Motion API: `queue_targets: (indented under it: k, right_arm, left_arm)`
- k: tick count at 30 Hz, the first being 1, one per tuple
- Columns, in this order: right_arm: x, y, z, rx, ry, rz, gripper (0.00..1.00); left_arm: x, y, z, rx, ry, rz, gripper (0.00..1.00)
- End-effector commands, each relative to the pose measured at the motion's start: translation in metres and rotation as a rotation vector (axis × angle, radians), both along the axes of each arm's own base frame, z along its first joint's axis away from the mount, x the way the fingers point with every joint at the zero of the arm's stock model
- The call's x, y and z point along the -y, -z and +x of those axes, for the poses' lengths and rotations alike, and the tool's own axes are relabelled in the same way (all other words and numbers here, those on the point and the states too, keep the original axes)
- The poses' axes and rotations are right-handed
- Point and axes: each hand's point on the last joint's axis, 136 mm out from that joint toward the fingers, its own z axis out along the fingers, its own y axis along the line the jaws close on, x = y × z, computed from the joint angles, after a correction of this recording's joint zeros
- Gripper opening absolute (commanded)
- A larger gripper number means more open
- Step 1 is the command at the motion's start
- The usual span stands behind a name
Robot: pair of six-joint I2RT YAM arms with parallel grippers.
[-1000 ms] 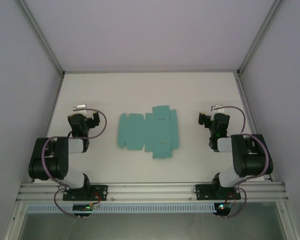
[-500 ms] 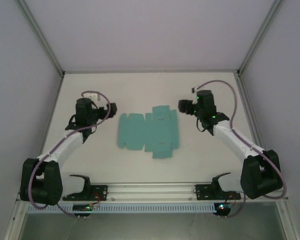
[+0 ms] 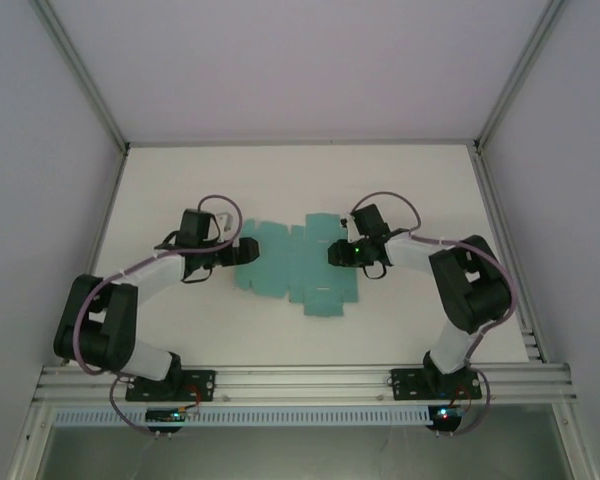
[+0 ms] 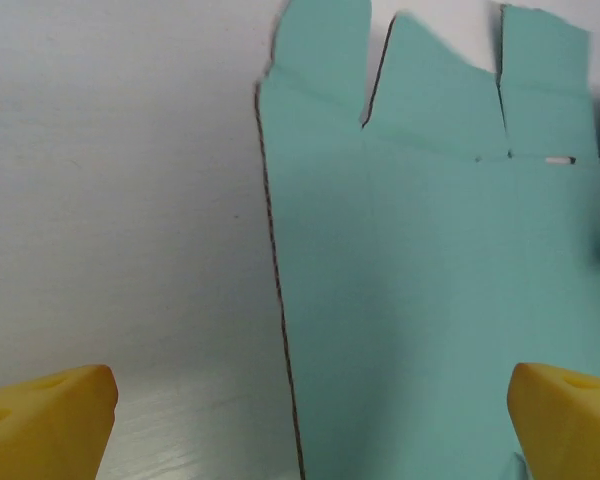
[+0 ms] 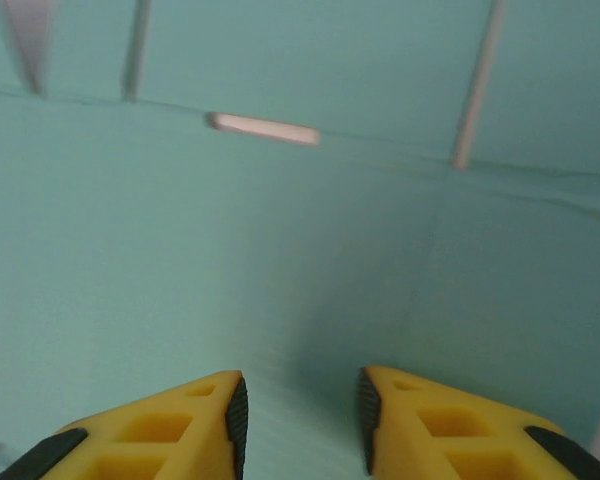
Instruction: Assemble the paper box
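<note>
Left hand (image 3: 244, 250) (image 4: 310, 385) released, jaws wide, low at the box's (image 3: 285, 268) left edge; in the wrist view one finger (image 4: 50, 425) is over bare worktop (image 4: 130, 200), the other (image 4: 570, 420) over card (image 4: 430, 300), with the cut edge running up between them

Right hand (image 3: 338, 254) (image 5: 300, 400) over the sheet's right-middle panels, jaws close with a slim gap and nothing seen between them, so not grasping; flat card (image 5: 280, 260) fills the ground under it, a slot (image 5: 265, 127) just ahead on a fold line

Box is an unfolded teal sheet lying flat mid-worktop (image 3: 280, 180) between the arms, long axis left to right, flaps sticking out far and near on its right half

Both hands already at the sheet: left owns the left edge, right is nearer the flapped panels

Judgement: no fold made yet, task at its start; the next move likely needs a finger under an edge, hard with card flat on the worktop, and the sheet may slide

Room: bare worktop all round, walls well apart
</note>
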Motion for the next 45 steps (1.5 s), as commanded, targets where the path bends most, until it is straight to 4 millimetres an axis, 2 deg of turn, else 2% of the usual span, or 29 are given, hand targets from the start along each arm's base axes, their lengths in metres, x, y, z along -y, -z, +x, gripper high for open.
queue_targets:
  k: [1, 5, 10, 13, 16, 20, 23, 27, 31, 34, 38, 40, 43, 45]
  right_arm:
    - [0.007, 0.02, -0.004, -0.027, 0.0, -0.002, 0.37]
    - [0.017, 0.033, -0.003, -0.034, 0.016, 0.021, 0.37]
    - [0.018, 0.041, -0.004, -0.042, 0.002, 0.066, 0.35]
    - [0.016, 0.037, -0.002, -0.013, -0.017, 0.068, 0.35]
    - [0.016, 0.029, 0.0, 0.009, -0.024, 0.07, 0.35]
    - [0.022, 0.004, 0.009, 0.057, -0.021, 0.05, 0.38]
    - [0.026, -0.034, 0.019, 0.128, -0.029, 0.041, 0.49]
    - [0.034, -0.091, 0.023, 0.223, -0.009, 0.056, 0.74]
    - [0.047, -0.138, 0.016, 0.291, 0.026, 0.117, 0.86]
    - [0.051, -0.163, 0.007, 0.339, 0.02, 0.2, 0.88]
    - [0.058, -0.186, 0.002, 0.369, 0.039, 0.289, 0.87]
    - [0.057, -0.195, 0.0, 0.387, 0.02, 0.334, 0.84]
    - [0.046, -0.204, -0.005, 0.394, -0.047, 0.41, 0.79]
    - [0.042, -0.209, -0.006, 0.392, -0.069, 0.438, 0.67]
  left_arm:
    - [0.016, -0.007, 0.003, 0.014, 0.053, -0.081, 0.99]
    - [0.025, -0.006, 0.008, 0.028, 0.071, -0.143, 0.94]
    - [0.043, -0.015, 0.013, 0.059, 0.112, -0.29, 0.73]
    - [0.052, -0.024, 0.018, 0.088, 0.13, -0.377, 0.56]
    - [0.051, -0.027, 0.027, 0.103, 0.103, -0.402, 0.29]
    - [0.043, -0.042, 0.035, 0.147, 0.075, -0.436, 0.0]
    - [0.041, -0.063, 0.036, 0.19, 0.081, -0.461, 0.0]
    - [0.04, -0.105, 0.035, 0.278, 0.1, -0.51, 0.0]
    - [0.039, -0.151, 0.029, 0.368, 0.111, -0.569, 0.0]
    - [0.038, -0.183, 0.022, 0.426, 0.116, -0.622, 0.0]
    - [0.036, -0.218, 0.008, 0.49, 0.128, -0.693, 0.0]
    - [0.035, -0.226, 0.003, 0.509, 0.126, -0.701, 0.0]
    - [0.032, -0.235, -0.002, 0.54, 0.116, -0.723, 0.0]
    - [0.034, -0.241, -0.007, 0.555, 0.131, -0.749, 0.0]
